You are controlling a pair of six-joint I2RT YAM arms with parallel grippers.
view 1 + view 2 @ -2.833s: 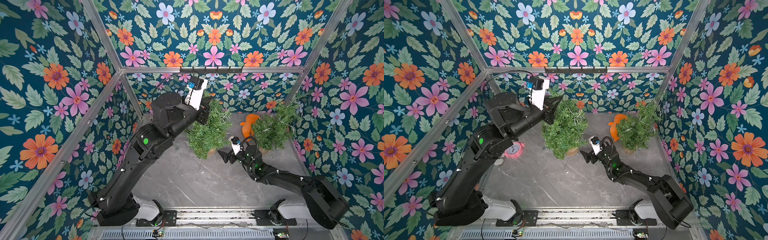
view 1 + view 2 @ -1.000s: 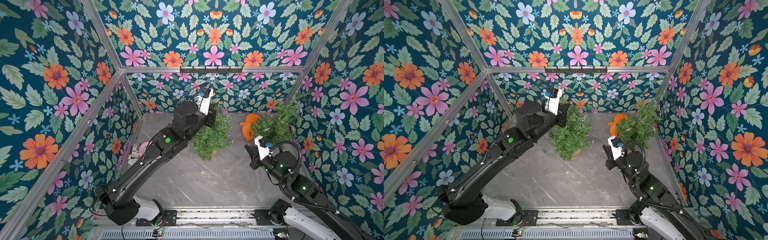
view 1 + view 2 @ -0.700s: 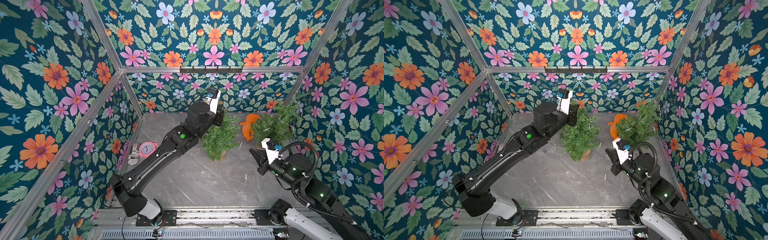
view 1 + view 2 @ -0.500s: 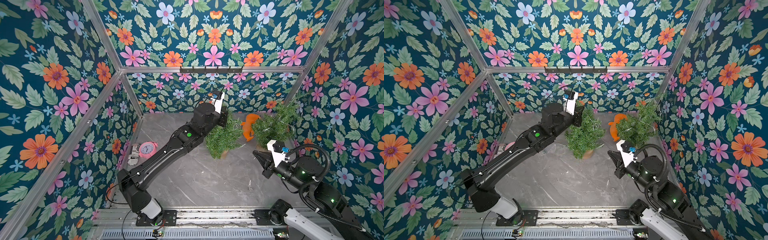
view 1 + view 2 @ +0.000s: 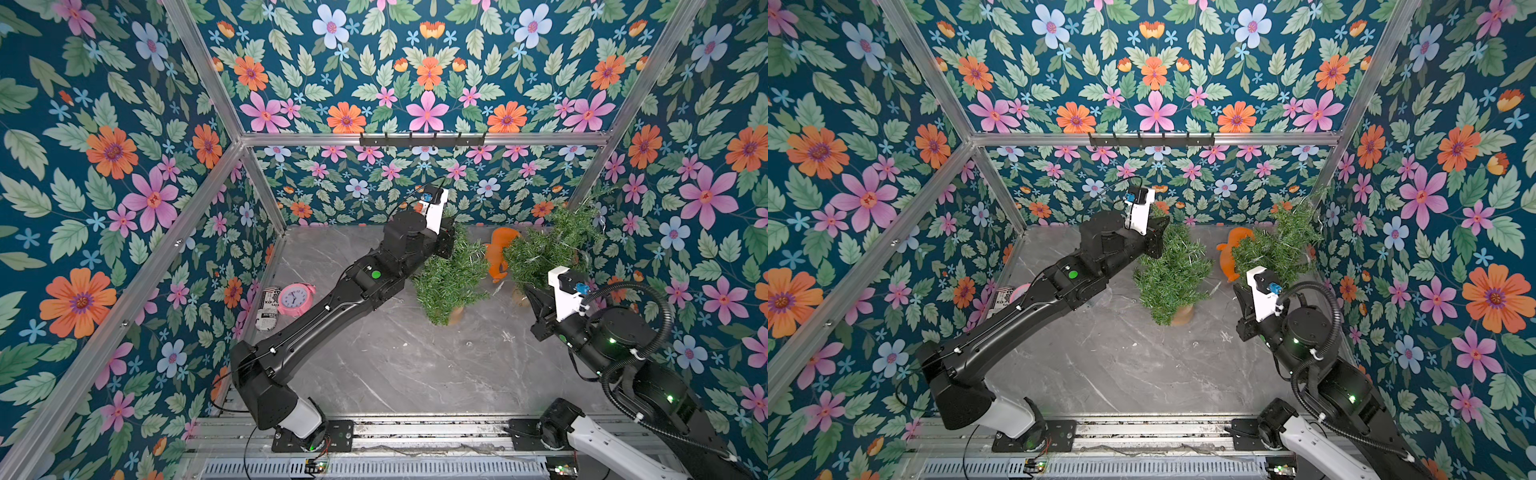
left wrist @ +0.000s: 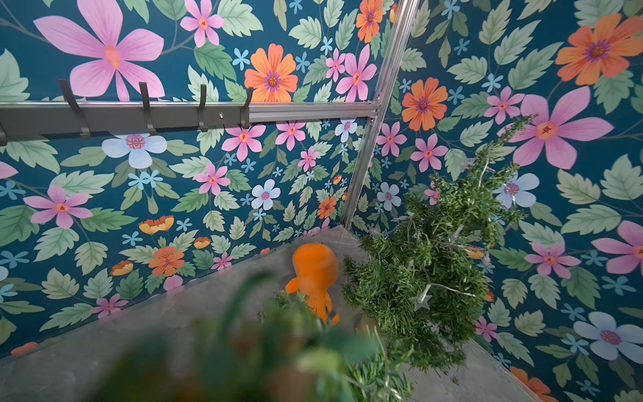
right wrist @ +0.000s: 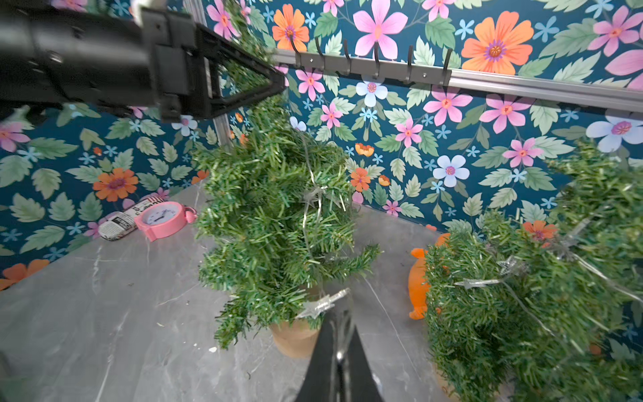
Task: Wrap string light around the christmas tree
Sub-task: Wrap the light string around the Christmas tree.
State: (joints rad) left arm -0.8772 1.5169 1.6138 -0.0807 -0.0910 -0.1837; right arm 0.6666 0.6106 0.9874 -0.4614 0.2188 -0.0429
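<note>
Right wrist view: right gripper (image 7: 339, 315) jaws together on the string light (image 7: 314, 193), which hangs in one loose line down the near side of the christmas tree (image 7: 271, 215), tilted between the two arms. Left gripper (image 7: 276, 81) pinched shut in the tree's top. Judged early: no full turn visible, nearly all wrapping remains.

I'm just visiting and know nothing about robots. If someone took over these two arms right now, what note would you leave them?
The left fingers are shut on the tip of the middle tree.
The right fingers are shut on the string light, held well above the tree's pot.
Done: a strand with stars hangs down this tree's side; the corner tree already wears lights.
To do: lead the string around the middle tree.
</note>
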